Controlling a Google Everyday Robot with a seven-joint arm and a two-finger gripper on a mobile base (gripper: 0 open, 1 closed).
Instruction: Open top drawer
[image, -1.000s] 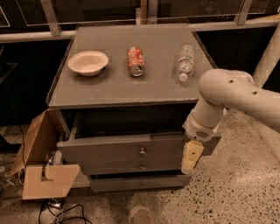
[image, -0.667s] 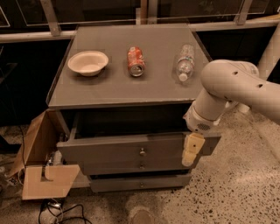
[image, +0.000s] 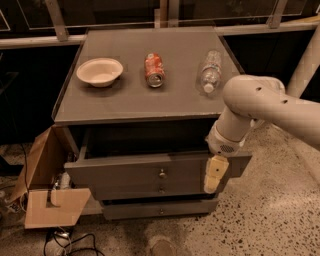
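Change since earlier frame: arm's elbow shifted slightly, upper right of frame. Gripper (image: 214, 175) stays at the right end of the drawer front. Drawer itself unmoved.

Item 1, top drawer (image: 125, 172): grey, lower centre of frame, front already standing out from the cabinet, dark opening showing behind it. Round metal knob (image: 162, 174) at centre, untouched.

Item 2, gripper: cream-coloured, pointing down, against the drawer's right end, well to the right of the knob. Whether it is apart, together or clamped on the front: cannot tell.

Item 3, cabinet top (image: 130, 102): paper bowl (image: 99, 71) at left, soda can (image: 154, 70) on its side at centre, plastic water bottle (image: 210, 72) on its side at right.

Item 4, two lower drawers (image: 160, 209): closed or nearly so, bottom centre.

Item 5, cardboard box (image: 45, 195): open, lower left, beside the cabinet.

Handling note (judgement): drawer looks mostly open. Any further pull should run straight toward the lower edge of the frame. The gripper is off-centre, so an uneven pull may skew and bind the drawer. Go slowly: a jolt could roll the can and bottle.
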